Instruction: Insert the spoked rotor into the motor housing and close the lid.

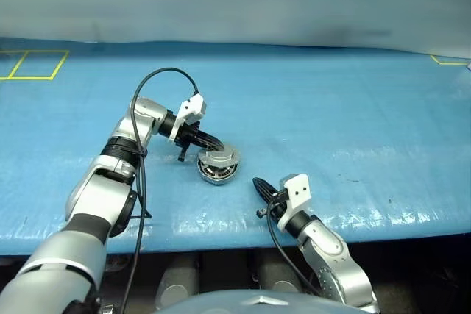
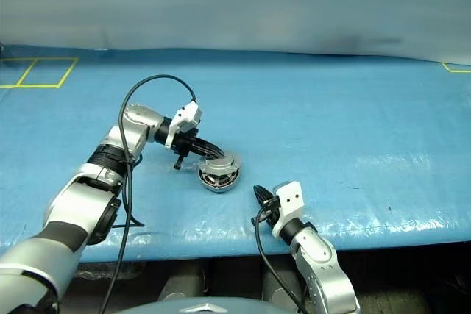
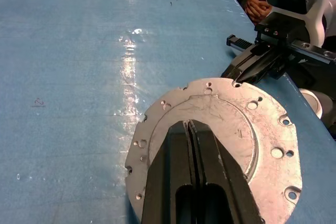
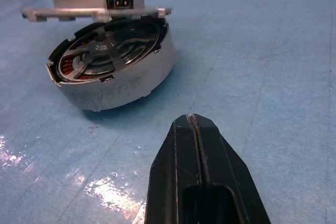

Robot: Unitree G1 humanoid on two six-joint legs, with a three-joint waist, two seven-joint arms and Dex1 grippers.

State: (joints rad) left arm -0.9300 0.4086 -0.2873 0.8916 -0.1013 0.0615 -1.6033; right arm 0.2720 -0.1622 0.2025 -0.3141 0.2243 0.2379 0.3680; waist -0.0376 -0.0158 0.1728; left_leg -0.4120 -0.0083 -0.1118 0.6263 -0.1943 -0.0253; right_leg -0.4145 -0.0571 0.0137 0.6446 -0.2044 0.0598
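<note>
Now the motor housing (image 4: 113, 69) sits tilted on the blue table (image 1: 353, 123), the spoked rotor (image 4: 107, 51) already lying inside it over the copper windings, and the lid (image 3: 220, 145) hangs partly open above it (hinged at the rim). Left gripper (image 3: 190, 125), fingers pressed together and holding nothing, rests its tips on the lid's top. Right gripper (image 4: 192, 120), likewise closed and empty, is near the housing, apart from it

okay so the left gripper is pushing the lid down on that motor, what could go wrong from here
The lid sits partly raised over the housing, pressed only by the shut left gripper, so it could slip off.
The housing lies tilted on the blue table with nothing bracing it; the right gripper stays apart, so it may slide.
The rotor looks seated, but could jam the lid.
</note>
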